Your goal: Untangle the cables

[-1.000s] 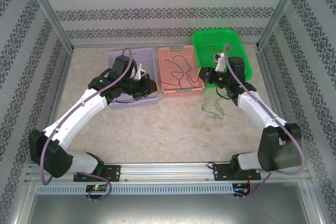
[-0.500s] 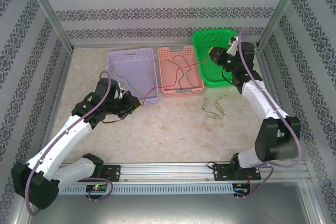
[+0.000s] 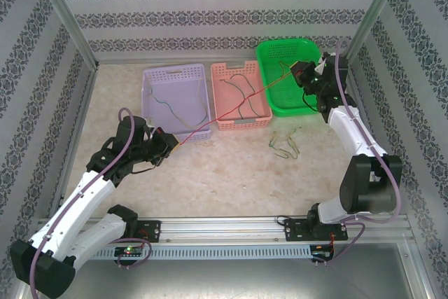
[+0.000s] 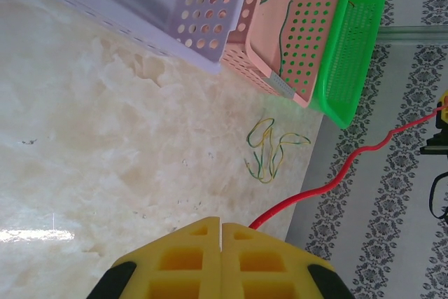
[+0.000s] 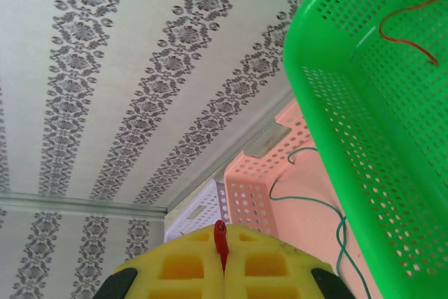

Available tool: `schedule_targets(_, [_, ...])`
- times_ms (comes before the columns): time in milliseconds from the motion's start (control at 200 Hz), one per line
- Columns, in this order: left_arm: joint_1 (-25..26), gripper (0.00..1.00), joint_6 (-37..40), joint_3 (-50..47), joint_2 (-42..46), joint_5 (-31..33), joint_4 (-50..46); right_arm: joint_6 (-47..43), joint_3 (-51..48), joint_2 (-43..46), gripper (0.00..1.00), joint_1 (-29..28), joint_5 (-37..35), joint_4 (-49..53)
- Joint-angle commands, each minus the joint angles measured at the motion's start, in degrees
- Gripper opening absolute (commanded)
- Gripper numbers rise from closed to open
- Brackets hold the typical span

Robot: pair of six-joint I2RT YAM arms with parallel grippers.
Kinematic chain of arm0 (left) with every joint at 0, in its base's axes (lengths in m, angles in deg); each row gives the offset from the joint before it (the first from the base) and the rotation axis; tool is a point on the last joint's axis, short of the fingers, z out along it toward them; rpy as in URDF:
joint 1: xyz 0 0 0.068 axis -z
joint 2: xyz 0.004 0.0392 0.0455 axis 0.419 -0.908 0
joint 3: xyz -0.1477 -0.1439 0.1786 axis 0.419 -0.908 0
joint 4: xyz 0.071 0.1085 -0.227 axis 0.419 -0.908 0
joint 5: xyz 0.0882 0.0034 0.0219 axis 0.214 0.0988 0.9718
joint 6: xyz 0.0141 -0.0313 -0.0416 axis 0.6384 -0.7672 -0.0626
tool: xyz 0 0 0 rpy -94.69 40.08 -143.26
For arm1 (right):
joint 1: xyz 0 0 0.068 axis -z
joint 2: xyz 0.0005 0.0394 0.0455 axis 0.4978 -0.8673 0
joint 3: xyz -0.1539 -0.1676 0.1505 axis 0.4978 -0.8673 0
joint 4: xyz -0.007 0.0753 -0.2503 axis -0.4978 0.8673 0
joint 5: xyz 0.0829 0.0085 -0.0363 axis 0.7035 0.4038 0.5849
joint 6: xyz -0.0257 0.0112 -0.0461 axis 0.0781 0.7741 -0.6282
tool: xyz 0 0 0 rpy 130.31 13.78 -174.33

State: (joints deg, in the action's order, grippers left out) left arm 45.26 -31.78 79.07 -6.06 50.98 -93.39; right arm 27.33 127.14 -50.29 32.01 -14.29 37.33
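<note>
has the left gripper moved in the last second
Yes. The left gripper, shut on the red cable, has drawn back from over the lilac basket toward the near edge.

Beige marbled table (image 3: 231, 173). Three perforated baskets side by side along far edge: lilac basket (image 3: 176, 73) left, pink basket (image 3: 240, 125) middle, green basket (image 3: 269, 47) right. Loose yellow-green cables (image 3: 285, 145) lie on bare tabletop near pink and green baskets.
</note>
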Motion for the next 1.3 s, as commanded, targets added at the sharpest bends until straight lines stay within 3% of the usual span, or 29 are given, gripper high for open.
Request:
schedule_targets(0, [-1.4, 0.0, -0.4, -0.8, 0.6, 3.9, -7.1, 3.6, 1.6, -0.3, 0.0, 3.3, -6.9, -2.5])
schedule_targets(420, [-1.4, 0.0, 9.2, 7.9, -4.9, 3.4, -11.7, 7.3, 4.7, -1.5, 0.0, 4.0, -7.7, 4.9])
schedule_targets(724, [-0.7, 0.0, 13.3, 11.2, -11.2, -8.8, -1.0, -4.1, 11.4, 0.6, 0.0, 2.8, -4.2, 6.3])
schedule_targets(909, [3.3, 0.0, 14.1, 14.8, -15.8, -14.5, 6.5, -7.3, 16.2, 1.3, 0.0, 2.2, -1.4, 9.0])
schedule_targets(1144, [9.4, 0.0, 9.6, 24.3, -19.6, -6.2, 5.3, -7.5, 26.8, -5.5, 0.0, 4.0, 5.9, 25.4])
schedule_targets(1294, [11.2, 0.0, 2.4, 26.0, -20.5, -2.2, 12.9, -8.1, 24.4, -2.1, 0.01, 4.6, 2.3, 27.5])
